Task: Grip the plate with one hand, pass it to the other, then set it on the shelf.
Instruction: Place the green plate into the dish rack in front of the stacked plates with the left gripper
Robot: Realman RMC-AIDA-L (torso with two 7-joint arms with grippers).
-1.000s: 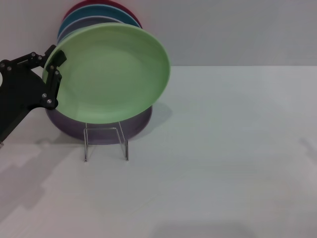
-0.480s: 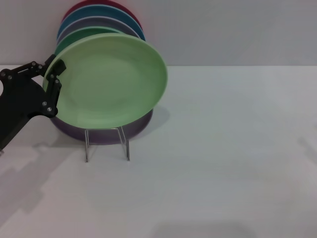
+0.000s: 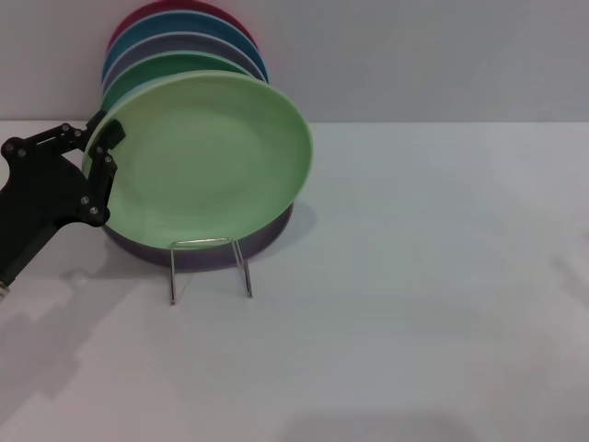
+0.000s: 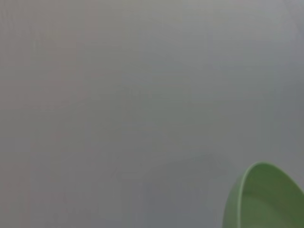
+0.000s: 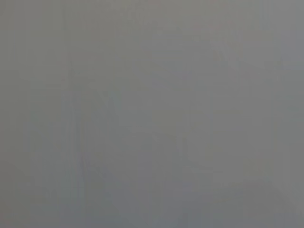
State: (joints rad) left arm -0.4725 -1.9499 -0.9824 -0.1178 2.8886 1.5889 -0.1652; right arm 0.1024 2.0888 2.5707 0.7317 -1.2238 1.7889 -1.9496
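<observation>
The pale mint-green plate (image 3: 207, 152) is held tilted, its face toward me, in front of a row of upright plates on the shelf. My left gripper (image 3: 105, 151) is shut on the plate's left rim, one finger on each side of the edge. The shelf (image 3: 210, 267) is a thin wire rack, and its front loop shows just below the plate. The plate's lower edge overlaps a lavender plate (image 3: 221, 250) standing behind it. In the left wrist view only a part of the plate (image 4: 266, 199) shows against grey. My right gripper is out of view.
Behind the held plate stand an emerald-green plate (image 3: 170, 66), a greyish plate (image 3: 170, 43), a blue plate (image 3: 184, 25) and a dark red plate (image 3: 175, 9), close to the back wall. The white table (image 3: 423, 276) stretches to the right and front.
The plate and my left gripper have dropped a little, uncovering the emerald plate's rim behind. The rack's front loop and the lavender plate have shifted slightly right.
</observation>
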